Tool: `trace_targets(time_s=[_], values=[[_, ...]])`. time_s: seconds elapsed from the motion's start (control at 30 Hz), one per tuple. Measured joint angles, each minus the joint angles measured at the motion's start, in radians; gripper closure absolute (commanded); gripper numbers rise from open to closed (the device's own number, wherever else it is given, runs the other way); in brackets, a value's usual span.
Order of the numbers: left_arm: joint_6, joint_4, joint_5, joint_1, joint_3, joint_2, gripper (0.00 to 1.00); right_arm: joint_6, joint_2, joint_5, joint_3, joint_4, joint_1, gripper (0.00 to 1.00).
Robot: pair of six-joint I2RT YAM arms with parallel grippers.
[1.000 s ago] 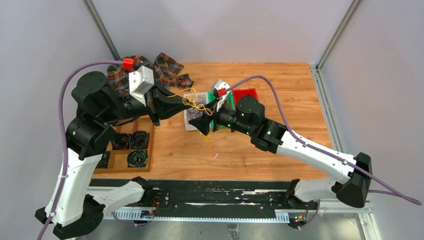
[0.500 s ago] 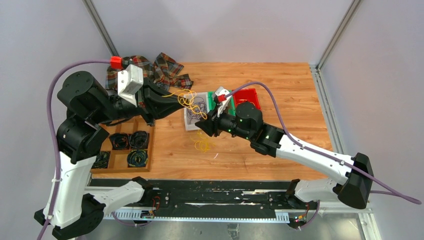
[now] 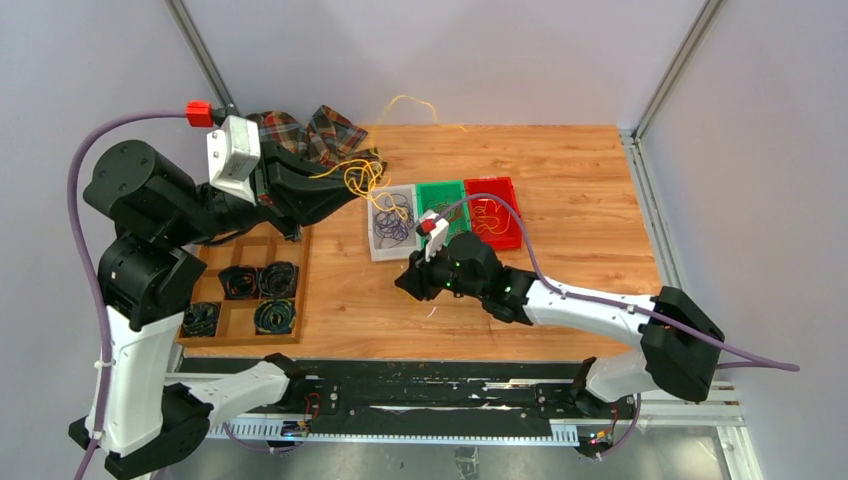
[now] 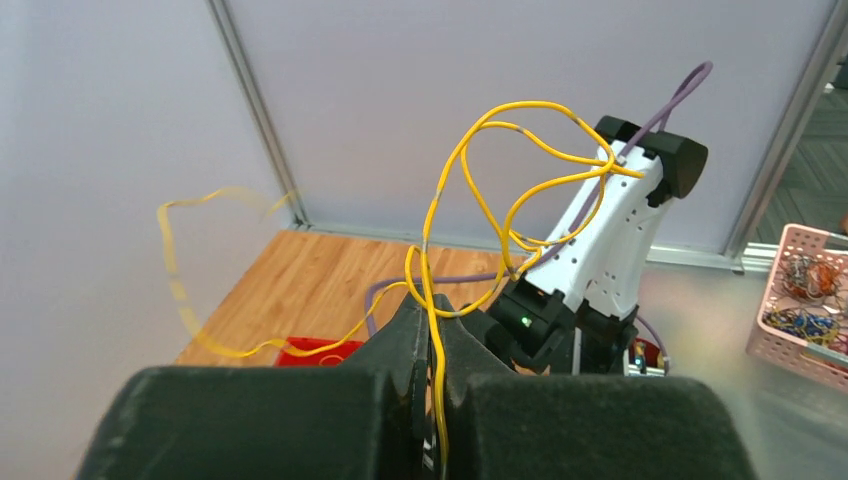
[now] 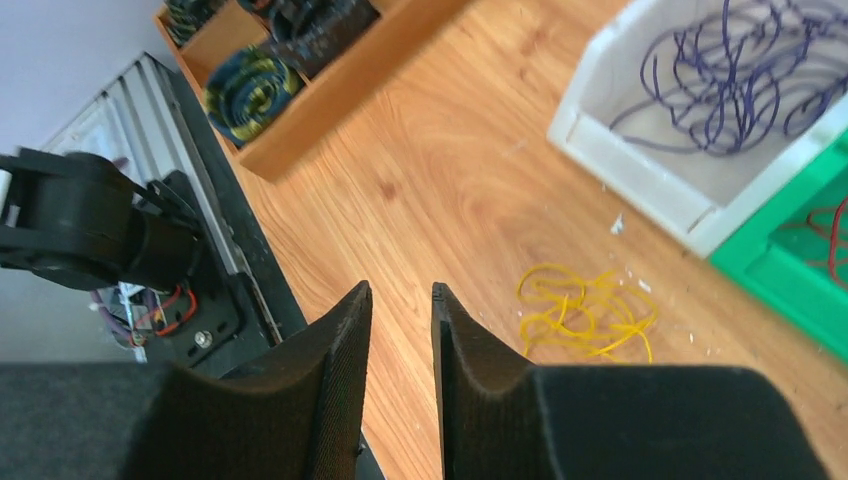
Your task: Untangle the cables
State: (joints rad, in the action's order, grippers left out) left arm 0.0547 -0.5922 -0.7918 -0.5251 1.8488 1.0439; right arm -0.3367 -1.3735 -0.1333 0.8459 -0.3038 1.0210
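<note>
Sorting is judged to be well under way but not finished. On the table, beyond the right fingers, three bins are set side by side. Purple cables are gathered in the white bin, dark red strands are glimpsed in the green bin, and orange cables are laid in the red bin. No mixed knot is seen.

Two yellow pieces are left outside the bins. One yellow cable is pinched in the left fingers, which are pressed together on it and held well above the table. A small yellow bundle is found on the bare wood just ahead of the right fingers, between them and the white bin. Those fingers are set a narrow gap apart, low over the table, with nothing between them.

The held cable is carried upward out of the left fingers and thrown into a few open loops above them. It is then trailed off to one side in a long, blurred tail. From above, its long axis is seen to run from the fingers toward the far edge of the table. The bundle is laid flat, slightly wider than deep, with no clear heading.
</note>
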Motion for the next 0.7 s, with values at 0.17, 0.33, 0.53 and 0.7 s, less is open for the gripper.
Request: trace_targets(time_s=[0.17, 0.33, 0.53, 0.7], values=[[0.006, 0.035, 0.038, 0.0, 0.019, 0.006, 0.99, -0.035, -0.011, 0.014, -0.082, -0.025, 0.0, 0.59], [0.005, 0.053, 0.058, 0.0, 0.025, 0.008, 0.99, -0.062, 0.001, 0.043, -0.133, -0.029, 0.0, 0.36], [0.005, 0.068, 0.069, 0.0, -0.066, 0.007, 0.99, -0.063, 0.199, 0.11, -0.166, 0.01, -0.016, 0.25], [0.005, 0.067, 0.083, 0.0, -0.176, 0.036, 0.99, -0.029, 0.408, 0.232, -0.157, 0.095, -0.047, 0.25]])
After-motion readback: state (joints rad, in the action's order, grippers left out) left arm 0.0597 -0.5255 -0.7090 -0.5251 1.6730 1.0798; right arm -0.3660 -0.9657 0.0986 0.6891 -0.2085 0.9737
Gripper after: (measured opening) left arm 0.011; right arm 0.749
